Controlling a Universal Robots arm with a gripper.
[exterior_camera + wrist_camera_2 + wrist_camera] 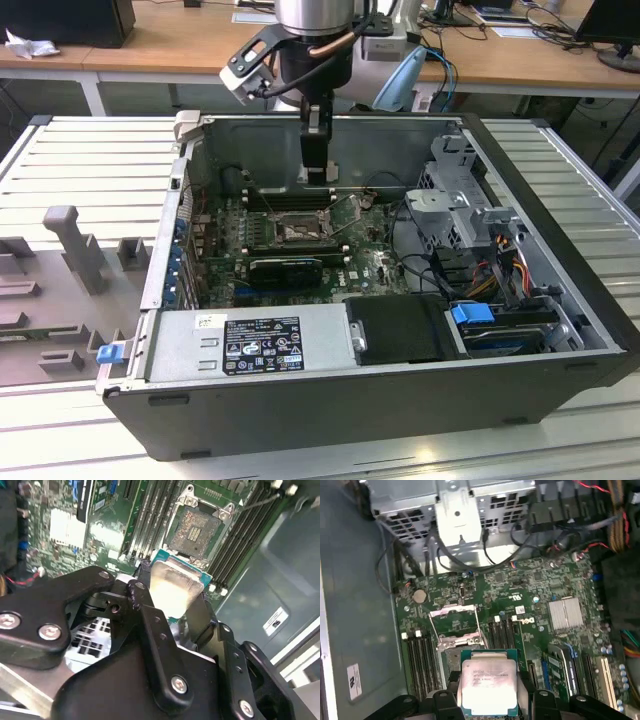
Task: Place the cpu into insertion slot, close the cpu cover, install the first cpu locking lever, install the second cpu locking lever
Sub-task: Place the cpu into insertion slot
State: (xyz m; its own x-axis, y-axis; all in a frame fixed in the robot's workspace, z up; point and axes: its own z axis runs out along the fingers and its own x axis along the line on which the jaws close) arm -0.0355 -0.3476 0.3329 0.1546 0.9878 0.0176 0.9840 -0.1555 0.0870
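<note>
My gripper (318,176) hangs inside the open computer case, over the far part of the motherboard, shut on the cpu (487,682). The cpu's pale silver face (172,587) shows between the two black fingers (145,610) in both wrist views. It is held in the air above the board and touches nothing else. The insertion slot (195,527) (300,232) lies open below it, a little toward the case front from the gripper. The silver cpu cover (454,617) is swung open beside the slot. A thin wire lever (260,501) stands raised near the socket.
Long black memory slots (422,662) flank the socket on both sides. A drive cage (450,200) with cables stands at the exterior view's right. The power supply (260,340) fills the case's near side. Grey fixtures (75,245) sit on the table outside.
</note>
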